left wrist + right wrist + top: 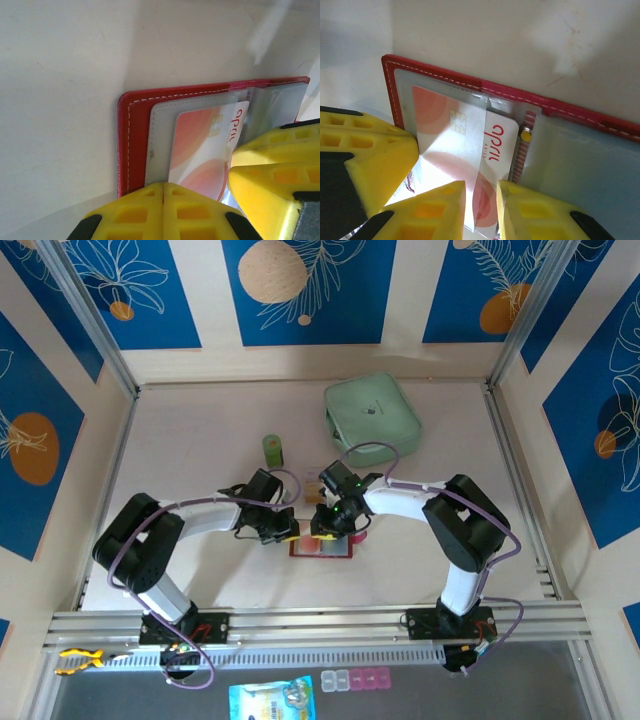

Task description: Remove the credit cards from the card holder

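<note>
Red card holder (320, 548) is lying open mid-table, mint pouch (372, 412) behind. L gripper (163, 192), fingers together, is pressing its edge; R gripper (481, 192) is part open over credit card (455, 145), lower end cut off.

Table (200, 440): pale, off-white top, plain and flat, with a metal rail along its near edge.
Card holder (320, 548): red with white stitching, lay open and flat on the table near the front middle, clear sleeves facing up.
Zip pouch (372, 418): mint-green, lay flat toward the back, right of middle, well apart from the card holder.
Small green object (273, 449): sat left of the zip pouch; its kind could not be told.
</note>
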`<control>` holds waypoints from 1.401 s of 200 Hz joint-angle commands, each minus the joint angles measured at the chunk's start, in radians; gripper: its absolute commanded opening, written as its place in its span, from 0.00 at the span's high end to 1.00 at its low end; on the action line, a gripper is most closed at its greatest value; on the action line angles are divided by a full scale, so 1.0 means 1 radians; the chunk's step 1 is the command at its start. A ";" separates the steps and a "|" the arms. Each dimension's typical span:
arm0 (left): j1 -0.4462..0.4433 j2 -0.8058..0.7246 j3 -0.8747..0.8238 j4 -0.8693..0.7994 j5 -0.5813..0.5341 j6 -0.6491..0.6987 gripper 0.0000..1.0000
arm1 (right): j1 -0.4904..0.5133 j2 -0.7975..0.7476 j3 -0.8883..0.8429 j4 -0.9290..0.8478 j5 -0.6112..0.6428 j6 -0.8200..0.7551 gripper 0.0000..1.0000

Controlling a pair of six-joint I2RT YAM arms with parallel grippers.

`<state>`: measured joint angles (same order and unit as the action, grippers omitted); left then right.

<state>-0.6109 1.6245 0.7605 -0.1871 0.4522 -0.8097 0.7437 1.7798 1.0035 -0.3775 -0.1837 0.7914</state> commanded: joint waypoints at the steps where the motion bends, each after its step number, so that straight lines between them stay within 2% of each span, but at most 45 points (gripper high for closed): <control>1: -0.004 0.018 -0.011 -0.041 -0.001 0.017 0.95 | -0.004 -0.023 -0.024 -0.005 -0.011 0.015 0.75; 47: -0.003 0.018 -0.018 -0.045 -0.008 0.016 0.95 | -0.012 -0.081 -0.054 0.007 -0.011 0.027 0.75; 109: -0.004 0.005 -0.027 -0.049 -0.012 0.014 0.95 | -0.024 -0.024 -0.088 0.088 -0.073 0.050 0.75; 160: -0.004 0.003 -0.029 -0.058 -0.013 0.018 0.95 | -0.031 -0.038 -0.126 0.171 -0.114 0.085 0.76; 236: -0.004 0.007 -0.018 -0.063 -0.015 0.019 0.95 | -0.063 -0.097 -0.192 0.268 -0.165 0.133 0.85; 280: -0.003 0.000 -0.022 -0.061 -0.015 0.014 0.95 | -0.081 -0.095 -0.225 0.355 -0.222 0.161 0.87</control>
<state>-0.6109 1.6245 0.7555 -0.1909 0.4522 -0.8093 0.6724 1.7042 0.8013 -0.0910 -0.3412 0.9192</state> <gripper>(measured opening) 0.046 0.135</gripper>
